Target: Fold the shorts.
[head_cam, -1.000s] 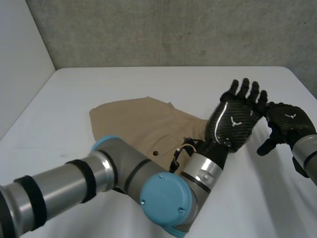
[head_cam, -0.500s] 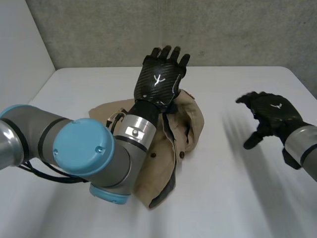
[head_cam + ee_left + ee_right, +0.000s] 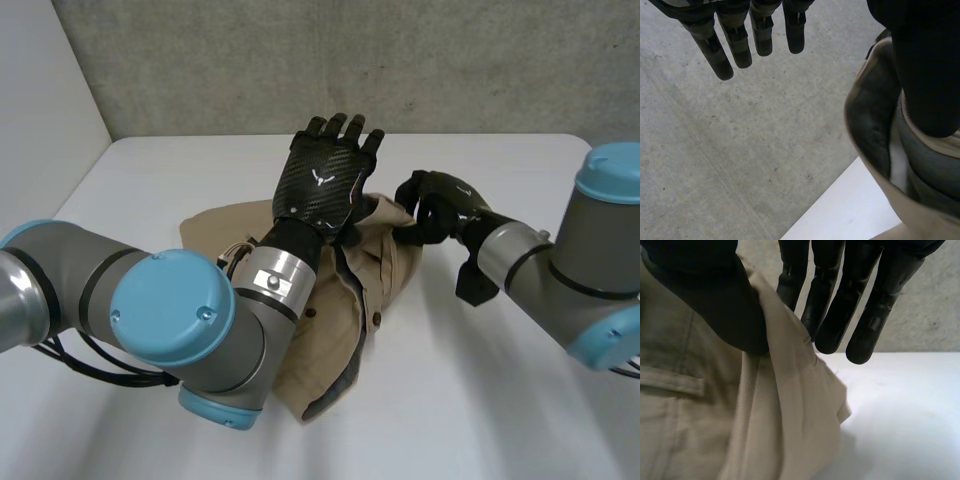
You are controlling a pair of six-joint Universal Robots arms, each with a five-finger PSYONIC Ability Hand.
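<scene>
Pinching one pair of shorts (image 3: 335, 335), right hand (image 3: 445, 207)

Tan woven cloth on the shorts (image 3: 345, 290), matt, with a fine diagonal rib seen close up. Darker grey lining inside the waistband (image 3: 875, 125), softer and duller. Glossy black carbon-weave shell on the back of the left hand (image 3: 318, 185), centre of the frame. Same black shell, less shiny, on the right hand (image 3: 445, 205); smooth, matt black fingers (image 3: 827, 290). Smooth satin light-blue cap (image 3: 172, 310) at lower left, plastic by its look. Brushed silvery metal wrist ring (image 3: 275, 280). Smooth matt white table (image 3: 480, 400). Rough, pitted grey concrete wall (image 3: 450, 60) across the top.
</scene>
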